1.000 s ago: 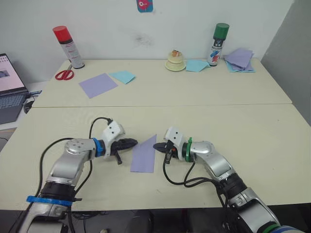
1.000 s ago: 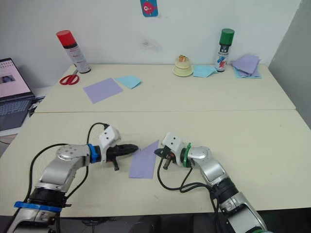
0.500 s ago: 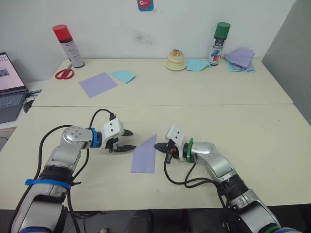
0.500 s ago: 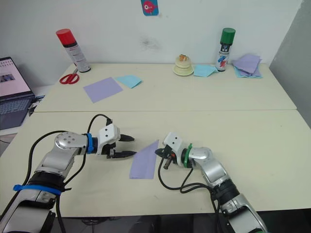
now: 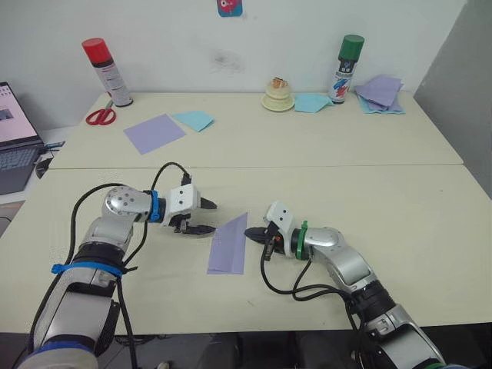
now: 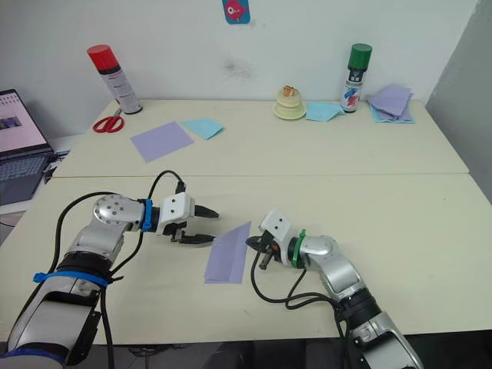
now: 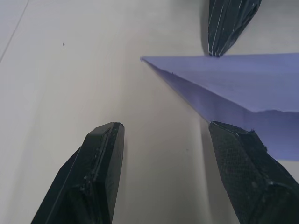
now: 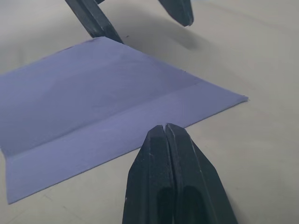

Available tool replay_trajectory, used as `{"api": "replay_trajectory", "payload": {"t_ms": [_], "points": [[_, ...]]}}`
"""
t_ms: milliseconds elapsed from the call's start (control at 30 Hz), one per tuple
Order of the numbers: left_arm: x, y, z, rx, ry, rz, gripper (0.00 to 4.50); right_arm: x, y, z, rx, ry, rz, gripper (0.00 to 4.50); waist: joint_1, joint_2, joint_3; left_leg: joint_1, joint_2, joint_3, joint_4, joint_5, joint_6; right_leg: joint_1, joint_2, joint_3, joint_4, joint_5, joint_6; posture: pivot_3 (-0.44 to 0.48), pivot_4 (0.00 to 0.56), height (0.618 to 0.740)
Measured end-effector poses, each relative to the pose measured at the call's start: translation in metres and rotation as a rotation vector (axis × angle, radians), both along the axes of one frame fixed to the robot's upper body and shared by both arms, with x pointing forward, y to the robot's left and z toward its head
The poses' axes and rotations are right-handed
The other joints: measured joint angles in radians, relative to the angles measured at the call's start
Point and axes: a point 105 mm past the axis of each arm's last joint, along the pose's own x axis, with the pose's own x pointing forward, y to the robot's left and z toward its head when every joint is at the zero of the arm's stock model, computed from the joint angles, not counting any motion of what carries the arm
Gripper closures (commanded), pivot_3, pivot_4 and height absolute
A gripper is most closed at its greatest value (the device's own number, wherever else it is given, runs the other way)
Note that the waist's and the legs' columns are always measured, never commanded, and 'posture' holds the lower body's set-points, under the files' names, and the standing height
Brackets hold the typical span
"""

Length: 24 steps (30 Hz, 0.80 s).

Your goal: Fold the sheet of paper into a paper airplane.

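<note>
Sheet of paper, no legible writing

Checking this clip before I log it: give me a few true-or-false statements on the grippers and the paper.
1. The left gripper has its jaws open. True.
2. The right gripper is shut. True.
3. The folded purple paper is lifted off the table. False: it lies on the table between the grippers.
4. The left gripper grips the paper. False: its jaws are open beside the paper's edge.
5. The scissors lie beside the green-capped can. False: they lie by the red-capped can.
</note>
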Motion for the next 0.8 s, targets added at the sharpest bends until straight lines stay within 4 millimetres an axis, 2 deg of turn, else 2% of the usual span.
{"api": "replay_trajectory", "payload": {"t_ms": [133,333,633,733,800], "points": [[-0.001,-0.007,-0.002,-0.002,-0.013,-0.041,1.28,-0.001,0.003,0.001,0.006,0.000,0.004,4.50,-0.001,0.000,0.000,0.000,0.000,0.000,0.000,0.000,0.000,0.000,0.000,0.000,0.000,0.000,0.000,0.000,0.150,0.740],[-0.010,-0.012,-0.012,0.091,-0.011,-0.166,1.28,-0.001,0.003,0.001,0.006,0.000,0.005,4.50,-0.001,0.000,0.000,0.000,0.000,0.000,0.000,0.000,0.000,0.000,0.001,0.000,0.000,0.000,0.000,0.000,0.150,0.740],[-0.004,-0.036,-0.004,0.133,-0.129,-0.325,1.28,-0.001,0.005,0.000,0.007,-0.001,0.002,4.50,-0.005,0.000,0.000,-0.001,0.000,0.000,0.004,0.000,0.000,0.000,0.001,0.000,0.001,0.000,0.000,0.000,0.150,0.740],[-0.008,-0.035,-0.010,0.177,-0.128,-0.385,1.85,-0.001,0.004,0.000,0.006,-0.002,-0.004,4.50,-0.008,0.000,0.000,-0.001,0.000,0.000,0.004,0.000,0.000,0.000,0.001,0.000,0.001,0.000,0.000,0.000,0.150,0.740],[-0.007,-0.035,-0.010,0.203,-0.137,-0.407,2.45,0.000,0.002,0.000,0.004,-0.004,-0.012,4.50,-0.007,0.000,0.000,-0.003,0.000,-0.001,0.006,0.000,0.000,0.000,0.001,-0.001,0.002,0.000,0.000,0.000,0.150,0.740]]}}
